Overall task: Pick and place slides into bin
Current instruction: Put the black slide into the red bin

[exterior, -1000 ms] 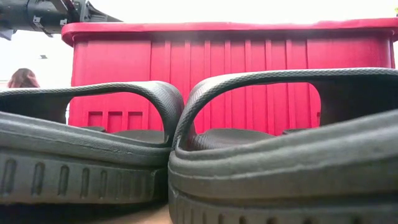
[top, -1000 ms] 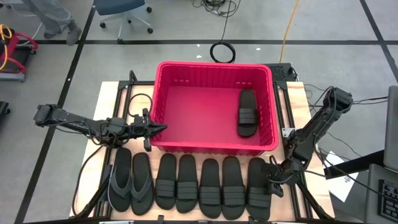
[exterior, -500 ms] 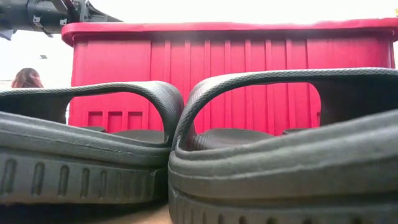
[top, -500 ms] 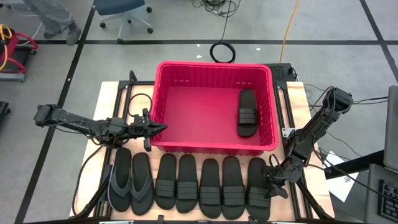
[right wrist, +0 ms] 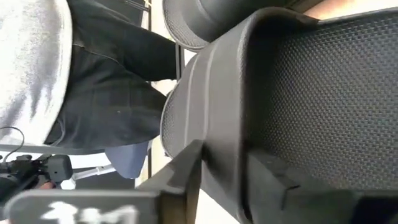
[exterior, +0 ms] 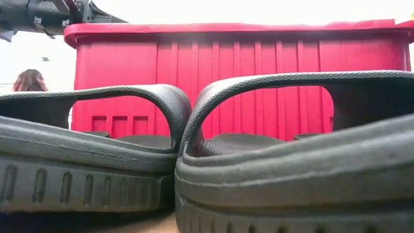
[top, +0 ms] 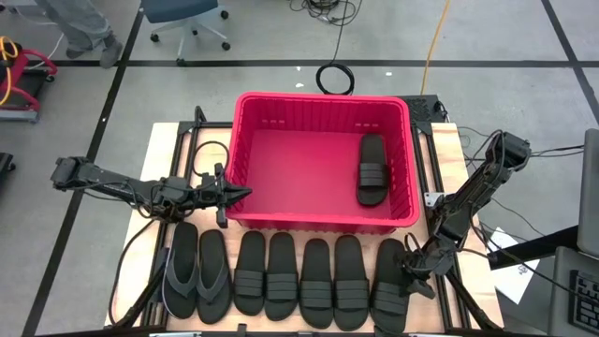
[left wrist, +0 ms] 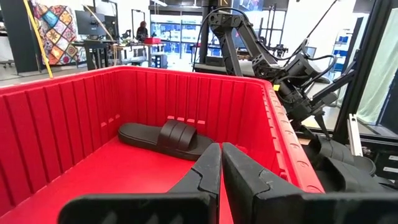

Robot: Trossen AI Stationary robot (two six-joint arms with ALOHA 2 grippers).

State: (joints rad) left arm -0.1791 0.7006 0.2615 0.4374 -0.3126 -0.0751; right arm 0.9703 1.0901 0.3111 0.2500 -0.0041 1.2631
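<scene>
The red bin (top: 323, 97) stands mid-table with one black slide (top: 372, 170) lying flat on its floor at the right. On the table in front of the bin lie a thong-strap pair (top: 197, 273) and several band-strap slides in a row. My right gripper (top: 410, 277) is shut on the rightmost slide (top: 386, 290). My left gripper (top: 245, 192) is shut with nothing between its fingers. It hovers level at the bin's near-left corner and points across the bin, at rim height (left wrist: 221, 150). The low view shows two slides (exterior: 84, 149) close up against the bin wall (exterior: 259, 77). My right gripper pinches the rightmost slide's band strap at its right-hand part between its two fingers. One finger (right wrist: 273, 180) is on the textured footbed side and the other (right wrist: 180, 177) on the outer side. The fingers come from the table's right, slanting down. The slide lies flat in the row.
A person in dark trousers (right wrist: 93, 93) stands beyond the table's near side, and a head (exterior: 26, 81) shows past the bin. A cable coil (top: 334, 78) and an office chair (top: 187, 19) are on the floor behind the table. The right arm (left wrist: 292, 74) shows beyond the bin wall.
My right gripper has tipped a little further down at the rightmost slide's right edge, and its fingers have drawn together on the slide's strap. The slide has stayed flat in the row.
</scene>
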